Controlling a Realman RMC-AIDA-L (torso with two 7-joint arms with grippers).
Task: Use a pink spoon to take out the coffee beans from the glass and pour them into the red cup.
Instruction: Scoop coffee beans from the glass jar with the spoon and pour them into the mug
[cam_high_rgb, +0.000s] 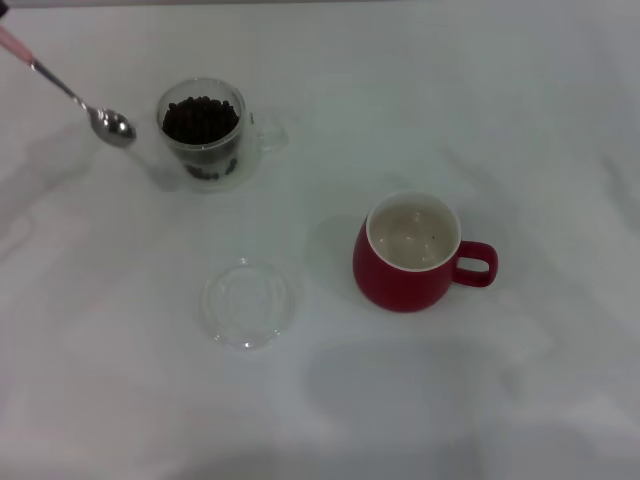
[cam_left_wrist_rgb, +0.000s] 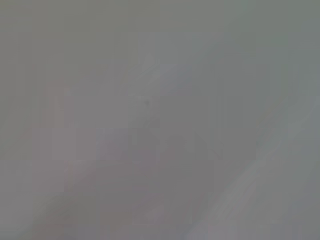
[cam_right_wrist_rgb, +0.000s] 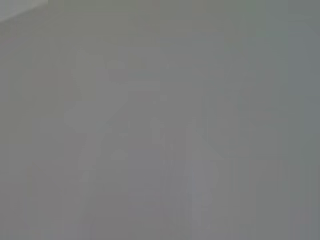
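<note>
— Jaws first: what can be said of them?
— The left jaws are narrow, most likely closed on something. The right gripper is not seen in any view, so it cannot be told whether its jaws are wide, narrow or closed on something. Both wrist views are filled with blank grey surface only.

— What is seen, largest first?
— The white table is spread across the whole head view. On it, right of centre and towards the near side, the red cup is stood upright, its loop handle turned to the right; its cream inside looks bare apart from a tiny dark speck.

— And the glass?
— The glass is placed far and to the left, well apart from the red cup, upright, its clear handle pointing right. It is filled only partway with the coffee beans.

— Anything between them?
— A clear saucer is laid flat nearer the front, left of the red cup.

— The spoon?
— The pink spoon is held slanted at the far left, its handle cut off by the picture's corner. Its shiny bowl is just beside the glass, on the left, outside the rim
</note>
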